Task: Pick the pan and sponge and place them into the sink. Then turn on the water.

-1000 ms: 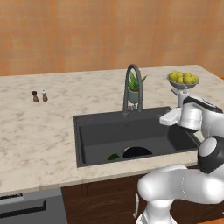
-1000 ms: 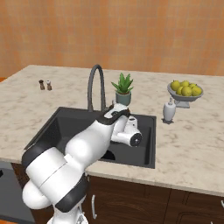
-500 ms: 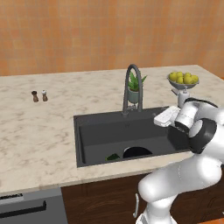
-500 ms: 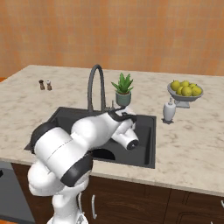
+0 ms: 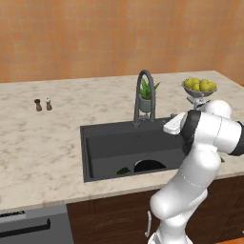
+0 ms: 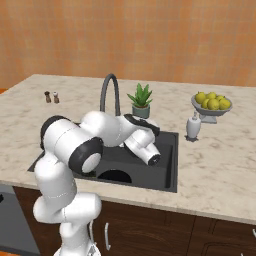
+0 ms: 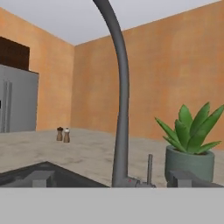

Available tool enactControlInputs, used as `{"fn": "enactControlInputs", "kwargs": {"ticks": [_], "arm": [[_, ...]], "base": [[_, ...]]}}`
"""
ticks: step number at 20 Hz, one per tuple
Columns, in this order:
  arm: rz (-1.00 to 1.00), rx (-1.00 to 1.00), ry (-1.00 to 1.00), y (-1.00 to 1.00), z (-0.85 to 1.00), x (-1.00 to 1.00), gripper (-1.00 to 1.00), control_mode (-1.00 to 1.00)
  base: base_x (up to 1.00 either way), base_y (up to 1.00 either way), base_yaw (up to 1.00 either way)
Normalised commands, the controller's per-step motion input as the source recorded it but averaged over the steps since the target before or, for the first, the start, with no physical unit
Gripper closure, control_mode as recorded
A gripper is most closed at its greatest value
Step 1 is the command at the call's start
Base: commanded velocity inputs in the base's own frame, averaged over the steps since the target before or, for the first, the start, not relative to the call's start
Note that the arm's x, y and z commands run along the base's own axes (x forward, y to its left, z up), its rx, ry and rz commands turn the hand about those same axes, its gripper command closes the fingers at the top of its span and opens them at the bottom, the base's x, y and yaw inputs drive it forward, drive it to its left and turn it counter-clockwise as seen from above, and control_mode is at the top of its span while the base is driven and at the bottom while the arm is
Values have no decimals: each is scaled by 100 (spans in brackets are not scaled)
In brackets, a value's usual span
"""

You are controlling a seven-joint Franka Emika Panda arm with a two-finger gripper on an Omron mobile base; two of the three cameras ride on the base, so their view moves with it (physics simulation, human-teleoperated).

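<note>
The dark sink (image 5: 109, 143) holds the black pan (image 5: 150, 166) at its front wall, with the green sponge (image 5: 123, 170) just left of it. The pan's rim (image 6: 114, 175) also peeks out under my arm in the right base view. My gripper (image 5: 170, 126) hovers over the sink's right side, level with the counter, right of the grey arched faucet (image 5: 143, 95). In the hand view the faucet (image 7: 120, 109) and its small lever (image 7: 149, 168) stand straight ahead. My gripper (image 7: 113, 179) is open wide and holds nothing. No water runs from the spout.
A potted plant (image 5: 147, 97) stands behind the faucet. A bowl of lemons (image 5: 199, 86) and a soap dispenser (image 6: 192, 126) sit right of the sink. Two small shakers (image 5: 43, 104) stand far left on the counter. A dishwasher front (image 5: 28, 224) sits below.
My hand has shifted left over the sink toward the faucet while the arm's elbow swung up and round. Pan and sponge have not moved.
</note>
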Motion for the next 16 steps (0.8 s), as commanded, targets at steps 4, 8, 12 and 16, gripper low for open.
{"fn": "enactControlInputs", "kwargs": {"ticks": [4,8,12,16], "arm": [[0,0,0,24,0,35,-100,-100],[0,0,0,29,0,41,-100,-100],[5,0,0,9,0,39,-100,-100],[6,0,0,13,0,44,-100,-100]], "base": [[0,0,0],[0,0,0],[0,0,0],[0,0,0]]}}
